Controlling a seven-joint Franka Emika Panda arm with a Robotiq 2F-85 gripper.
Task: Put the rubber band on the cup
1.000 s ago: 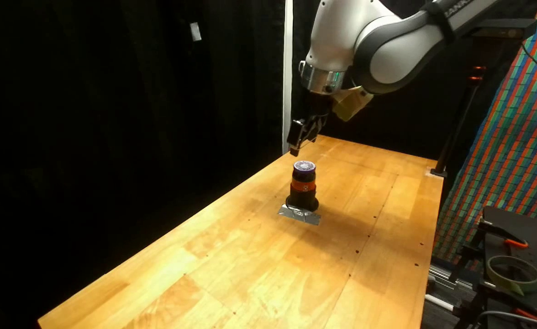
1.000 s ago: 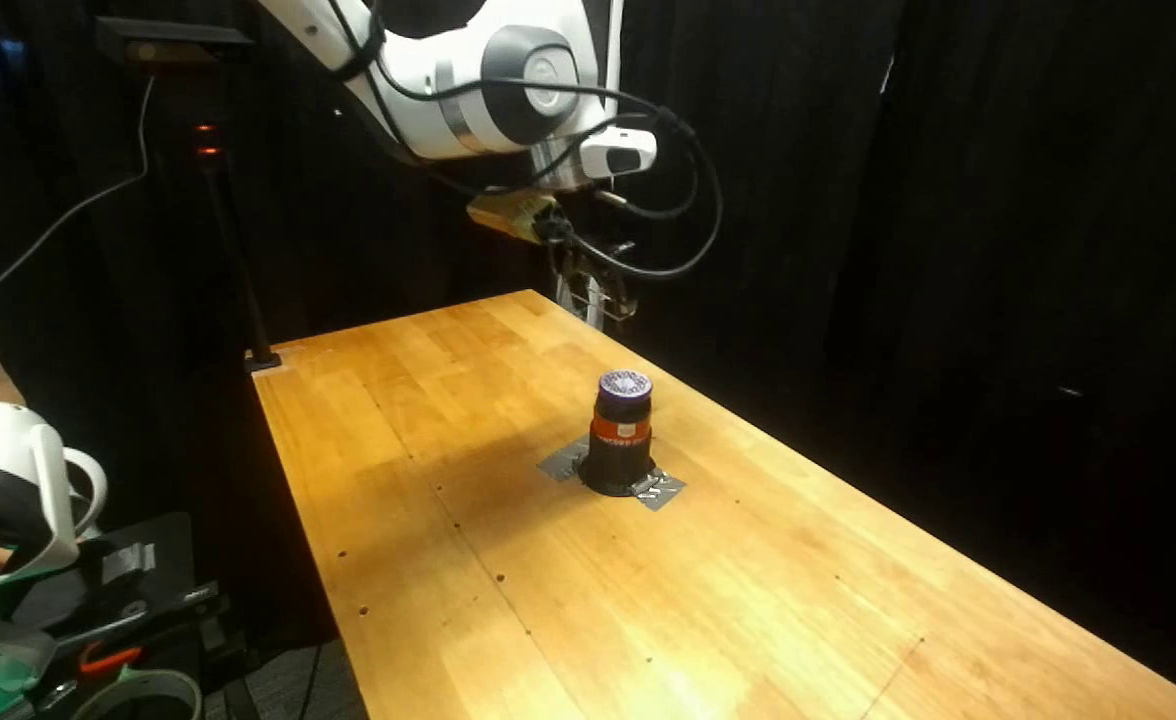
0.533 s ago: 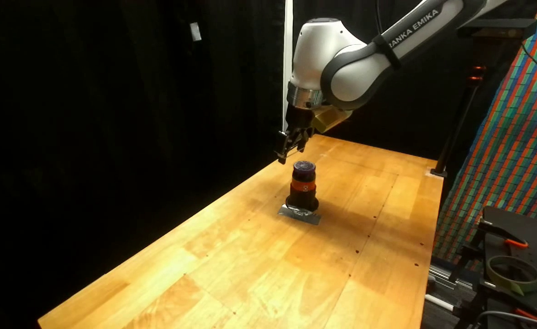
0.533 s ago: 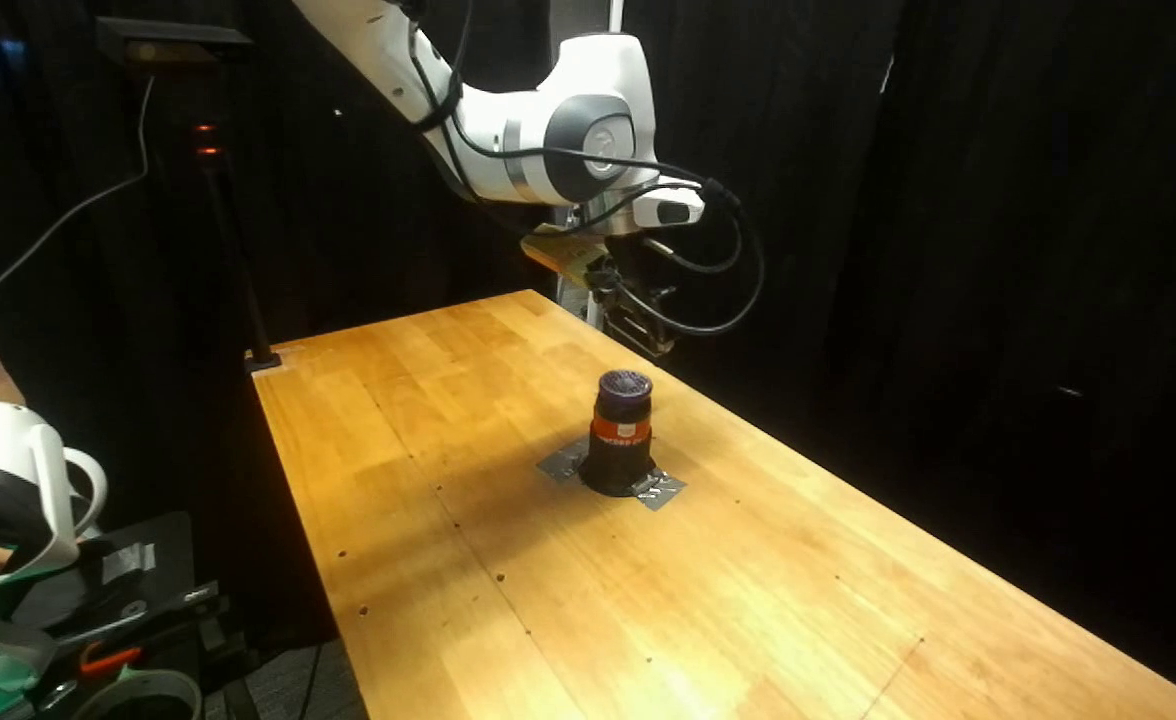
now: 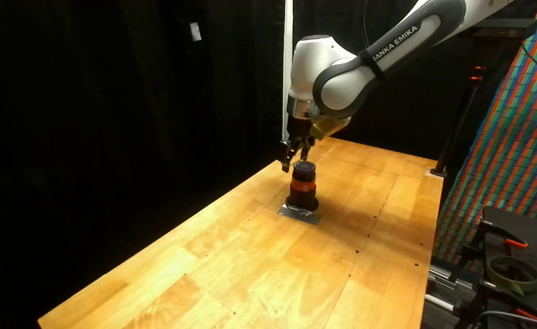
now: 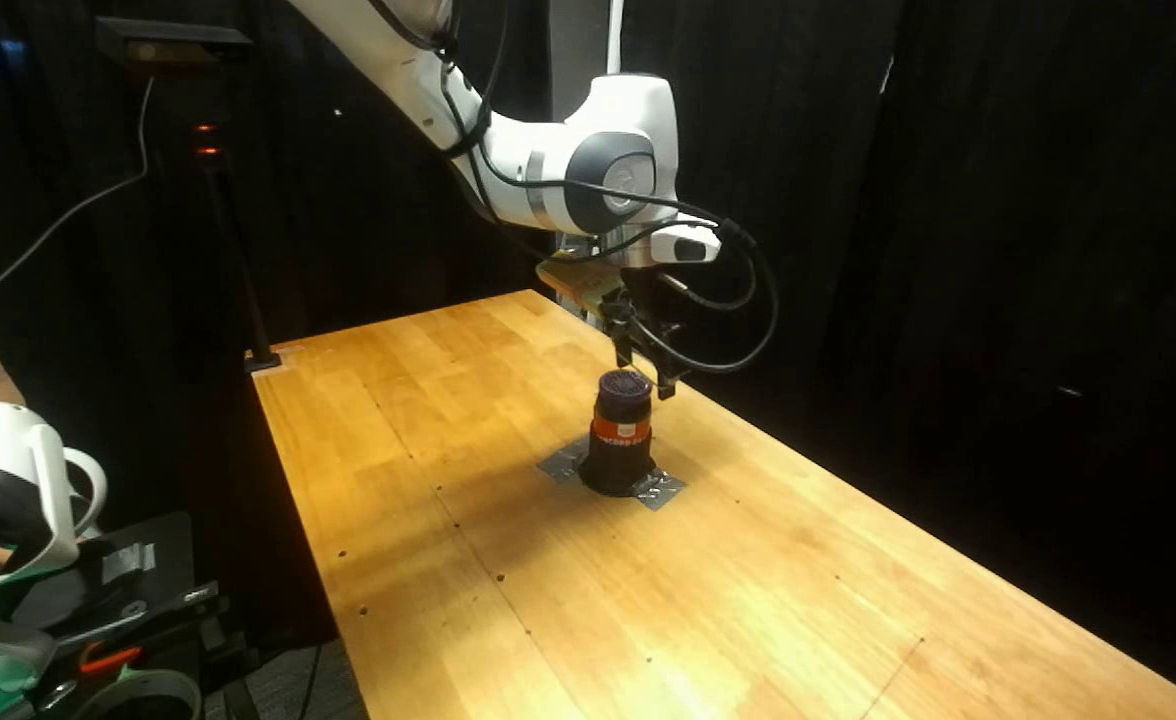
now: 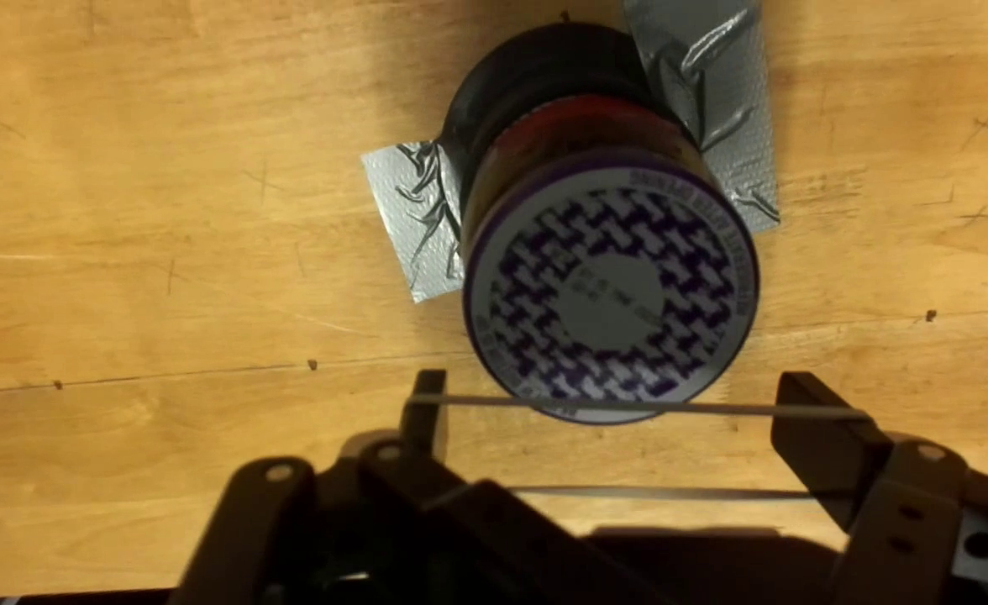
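Currently my gripper (image 7: pixel 628 413) is spread apart, rubber band (image 7: pixel 738 409) strung between its fingers (image 7: pixel 424 428), near the cup (image 7: pixel 603 223).
Wrist view: rubber band runs across twice, once over the edge of the cup's lid (image 7: pixel 612 294), can't tell if touching; silver tape (image 7: pixel 725 118) on two sides of the dark base (image 7: pixel 536 67). In an exterior view: cup upright on the wooden table (image 5: pixel 250 256), my fingers by its top. In an exterior view: my white arm (image 6: pixel 548 145) bends above, fingers pointing down, one tip showing beside the lid.

pincer (image 5: pixel 295 163) parted — near upright cup (image 5: pixel 303 185)
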